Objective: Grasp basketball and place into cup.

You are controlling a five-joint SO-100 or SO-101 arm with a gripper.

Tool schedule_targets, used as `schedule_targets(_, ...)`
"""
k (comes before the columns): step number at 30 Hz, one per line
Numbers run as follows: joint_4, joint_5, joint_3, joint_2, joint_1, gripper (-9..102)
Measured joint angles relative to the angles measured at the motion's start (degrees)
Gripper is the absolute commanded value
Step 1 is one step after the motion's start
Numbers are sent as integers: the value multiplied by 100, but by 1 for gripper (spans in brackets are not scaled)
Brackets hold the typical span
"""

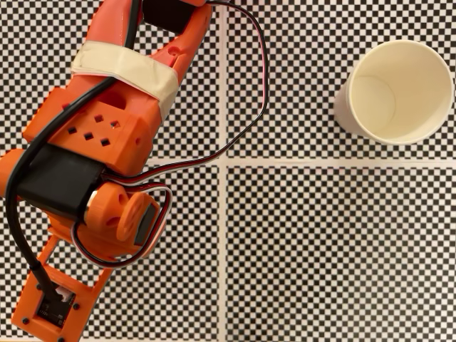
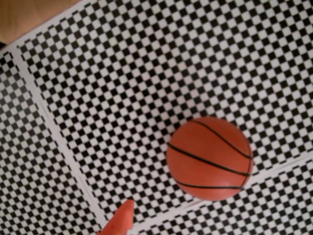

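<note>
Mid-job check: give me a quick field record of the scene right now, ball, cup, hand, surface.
basketball: on the checkered mat, free, on a white line in the wrist view
cup: upright, mouth open, looks empty, upper right of the fixed view
hand: one orange fingertip at the wrist view's bottom edge, apart from the ball; open or shut cannot be told
arm: left side of the fixed view, taped, cables looping
task state: ball not yet grasped

I see a black-and-white checkered mat [image 1: 335,242] crossed by white lines, with a tan tabletop [image 2: 29,14] beyond its corner.
</note>
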Motion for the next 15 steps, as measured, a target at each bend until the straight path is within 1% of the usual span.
schedule_targets(7, 0, -18, 0, -44, 53, 57)
schedule_targets(15, 0, -132, -255, -387, 97, 59)
